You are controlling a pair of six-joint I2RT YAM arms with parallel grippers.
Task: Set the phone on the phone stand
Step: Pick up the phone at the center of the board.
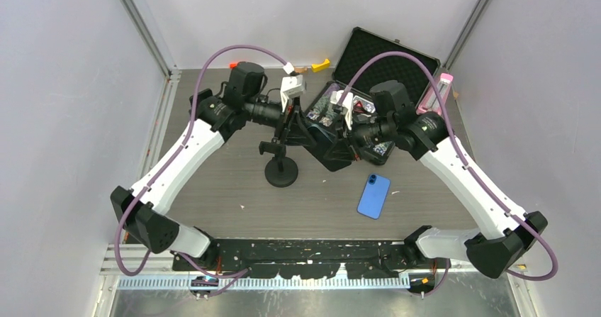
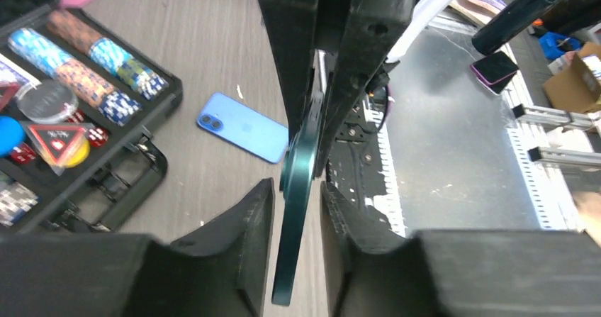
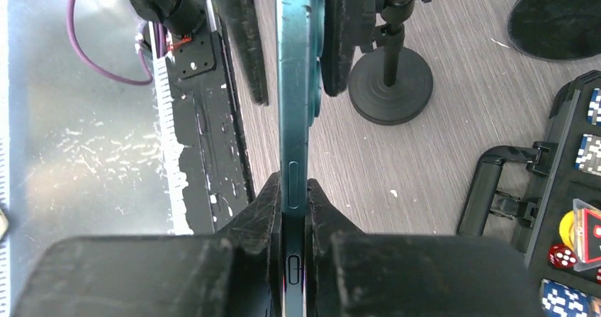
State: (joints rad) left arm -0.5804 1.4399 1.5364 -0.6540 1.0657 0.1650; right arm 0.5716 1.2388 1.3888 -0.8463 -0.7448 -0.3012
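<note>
Above the table, just beside the phone stand [image 1: 281, 169], a dark teal phone [image 3: 294, 83] is clamped edge-on by the right gripper [image 3: 294, 189]. The left gripper [image 2: 296, 186] appears slightly parted around the phone's other end. A blue phone [image 1: 373, 196] is laid flat nearby.

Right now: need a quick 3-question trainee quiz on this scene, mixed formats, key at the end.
1. True or false: the blue phone sits on the phone stand.
2. Which gripper is clamped on the teal phone? A left, B right, C neither.
3. Short answer: what fills the open case?

Key
1. False: it lies flat on the table, apart from the stand.
2. B: the right gripper pinches its edge.
3. Poker chips.
</note>
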